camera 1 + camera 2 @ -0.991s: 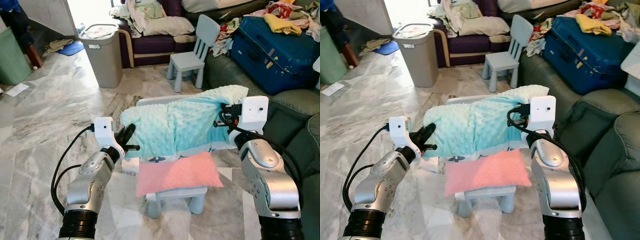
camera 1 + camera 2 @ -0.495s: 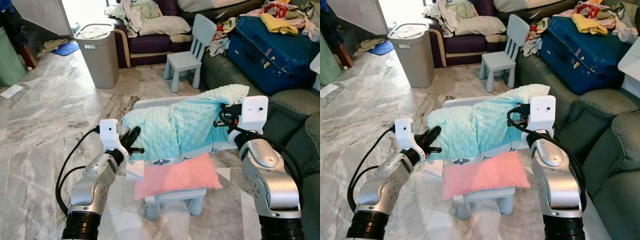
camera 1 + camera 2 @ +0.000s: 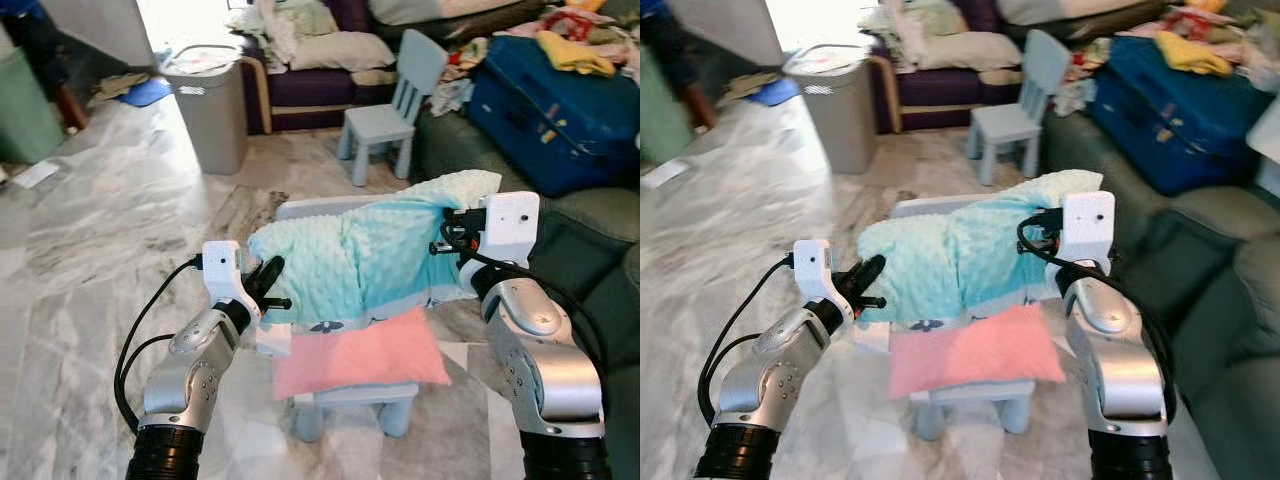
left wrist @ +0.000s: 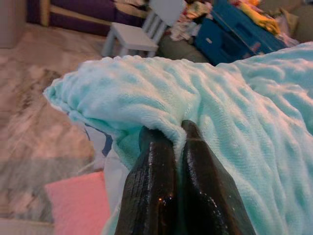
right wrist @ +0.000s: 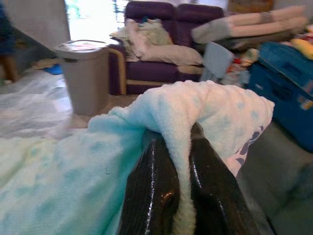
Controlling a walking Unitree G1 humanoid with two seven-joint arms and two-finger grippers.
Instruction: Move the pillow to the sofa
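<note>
So the robot has the mint-green pillow (image 3: 370, 255) pinched at both ends: the left gripper (image 4: 178, 132) has its two black fingers pressed together on a fold of fuzzy fabric at the pillow's near-left corner, and the right gripper (image 5: 178, 139) is doing the same thing on the other end, with a ridge of plush squeezed between its fingers. The pillow spans the gap between the two grippers, hanging just above a pink cushion (image 3: 358, 352) that lies on a small pale stool (image 3: 350, 395) right under the hands. Compared with a second ago, the left arm has stayed at about the same height, and a white patterned underside (image 3: 320, 325) still peeks out along the lower edge. The right arm has barely budged. The whole view has shifted a little too, so the robot is probably turning or stepping. Looks to me like the lift is done and the carry is starting. The grey-green sofa (image 3: 590, 225) sits just past the right gripper, off to its outer side, so it's a short swing over. Only worry I'd have is the pillow's bottom edge dragging that pink cushion off the stool.
</note>
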